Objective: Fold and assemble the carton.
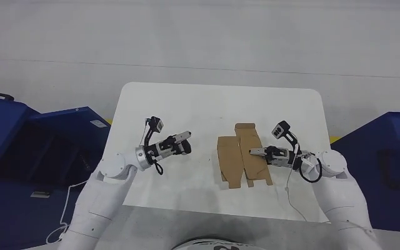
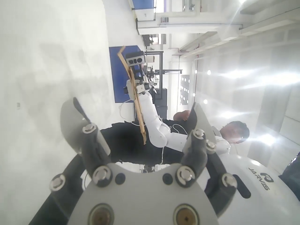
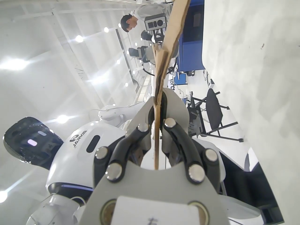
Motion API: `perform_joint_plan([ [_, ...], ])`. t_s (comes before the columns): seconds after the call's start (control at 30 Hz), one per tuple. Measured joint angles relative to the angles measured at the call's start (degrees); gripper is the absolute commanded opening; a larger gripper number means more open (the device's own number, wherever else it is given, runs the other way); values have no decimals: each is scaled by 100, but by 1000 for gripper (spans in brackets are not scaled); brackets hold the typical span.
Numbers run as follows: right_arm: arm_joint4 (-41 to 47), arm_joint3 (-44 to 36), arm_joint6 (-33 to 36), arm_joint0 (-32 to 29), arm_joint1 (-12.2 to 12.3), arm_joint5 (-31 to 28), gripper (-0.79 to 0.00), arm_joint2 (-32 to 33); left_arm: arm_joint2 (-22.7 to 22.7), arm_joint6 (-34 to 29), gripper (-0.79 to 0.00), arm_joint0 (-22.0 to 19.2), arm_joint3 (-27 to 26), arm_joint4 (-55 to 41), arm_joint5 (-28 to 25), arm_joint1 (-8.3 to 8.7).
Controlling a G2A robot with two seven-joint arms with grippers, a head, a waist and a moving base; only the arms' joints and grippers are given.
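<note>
Right gripper (image 1: 253, 151) was seen pinching the carton (image 1: 232, 159) at the edge nearest that arm. In the right wrist view the right gripper (image 3: 158, 104) was shown with its fingers (image 3: 172, 108) pressed together on the thin cardboard edge, one on each face. From there the carton (image 3: 174, 24) ran away from the camera, seen edge-on.

The carton was seen as a flat, unfolded brown blank with its flaps spread out. It was placed over the right half of the white bench (image 1: 187, 106), roughly level with the surface. In both wrist views a gap was visible between the cardboard and the bench surface, so the blank appeared to be held just above the bench. Whether any part of it touched the bench could not be told.

The left gripper (image 1: 186, 136) was positioned over the left half of the bench, pointed toward the carton and well apart from it. In the left wrist view the left gripper (image 2: 134, 105) was shown with its fingers (image 2: 70, 122) spread wide and nothing held between them. The carton (image 2: 133, 87) was visible beyond them as a thin brown strip.

Blue units (image 1: 56, 144) were visible beside the bench on both sides.
</note>
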Motion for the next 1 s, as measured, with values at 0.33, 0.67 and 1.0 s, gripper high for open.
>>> perform_joint_plan([
  [0.33, 114, -1490, -720, -102, 36, -979, -785, 403, 46, -119, 0, -91, 341, -38, 22, 5],
  [0.67, -1447, -3851, -2054, 196, 15, -1584, -785, 149, 46, -119, 0, -91, 341, -39, 22, 6],
  [1.0, -1647, -4052, -2390, 578, -51, -1580, -785, -747, 46, -119, 0, -91, 341, -39, 22, 6],
])
